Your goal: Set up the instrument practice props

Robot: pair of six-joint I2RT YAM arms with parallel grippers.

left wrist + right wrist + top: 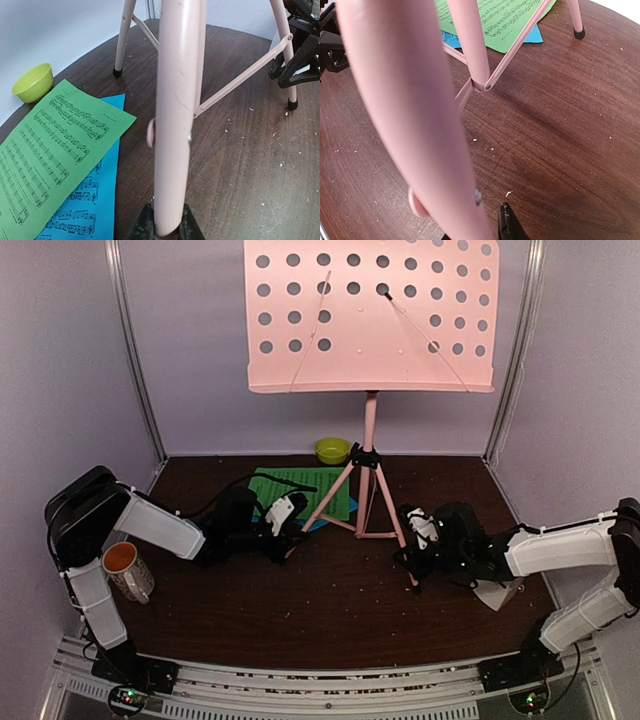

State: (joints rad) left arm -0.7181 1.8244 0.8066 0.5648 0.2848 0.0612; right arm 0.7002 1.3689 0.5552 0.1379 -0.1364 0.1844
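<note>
The pink music stand [370, 315] stands upright mid-table on its tripod, its perforated desk bare. My left gripper [290, 525] is shut on the left tripod leg [177, 100], with black fingers [144, 226] on both sides of it. My right gripper [413, 545] is around the right leg [410, 100]; one finger [508, 225] shows close against it and the other is hidden. The green sheet [300, 488] lies flat behind the tripod, on top of the blue sheet [80, 200]. A pale wedge [496, 594] lies under my right forearm; I cannot tell whether it is the metronome.
A lime-green bowl [333, 450] sits at the back wall behind the sheets. A white mug with orange inside [128, 570] stands at the near left by my left arm. Pale walls close in the dark wooden table [330, 610] on three sides.
</note>
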